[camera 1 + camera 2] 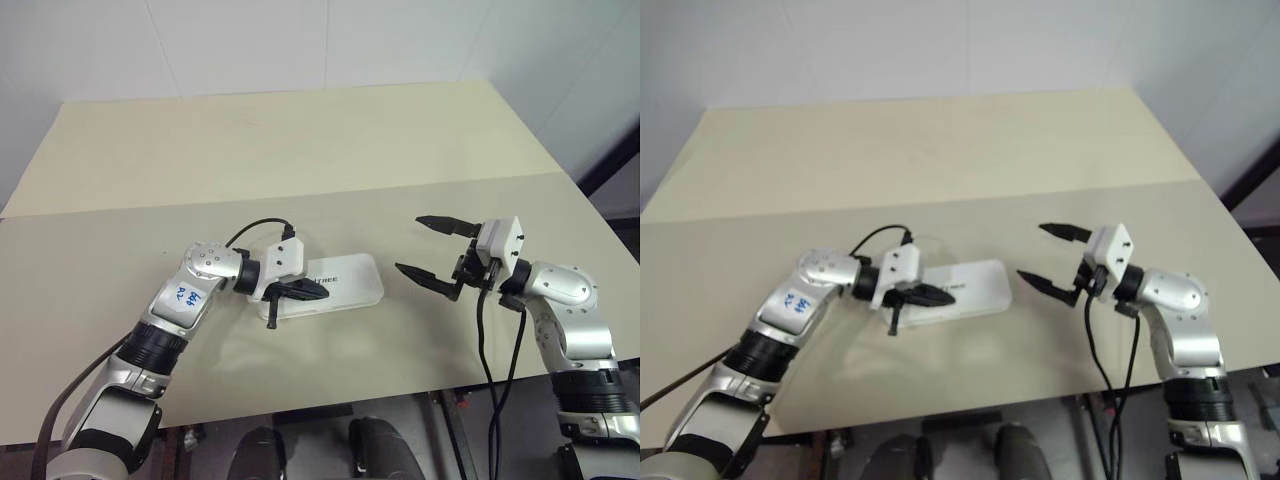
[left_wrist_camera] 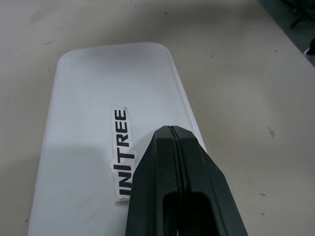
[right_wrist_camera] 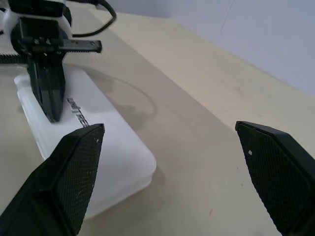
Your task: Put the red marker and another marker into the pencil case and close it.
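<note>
- Nearest of all, at the front edge of the beige, matte tabletop (image 1: 330, 150), are the robot's two silver arms reaching in from either side of the white, rounded-rectangular hard-plastic pencil case (image 1: 345, 281).
- That pencil case lies flat on the tabletop, lid up and shut, with the dark "UNITREE" lettering (image 2: 123, 152) facing up on the lid.
- Over the case's left end sits the left pincer (image 1: 318, 290), its two black fingers pressed together with nothing between them.
- Seen from the left wrist, the joined fingertips (image 2: 170, 135) lie over the lid just beside the lettering; whether they actually press on the plastic I cannot tell.
- From the right wrist view the same left pincer (image 3: 50, 115) points down onto the lid at the end of the case farther from that camera.
- A black cable (image 1: 258, 228) loops above the left wrist, behind the case.
- Off the case's right end, apart from it and above the tabletop, hangs the right pincer (image 1: 437, 253), its black fingers spread wide and empty, aimed back toward the case.
- One of its textured pads (image 3: 78, 172) overlaps the near end of the case in the wrist view, the other stands over bare tabletop.
- A seam runs across the tabletop behind the case.
</note>
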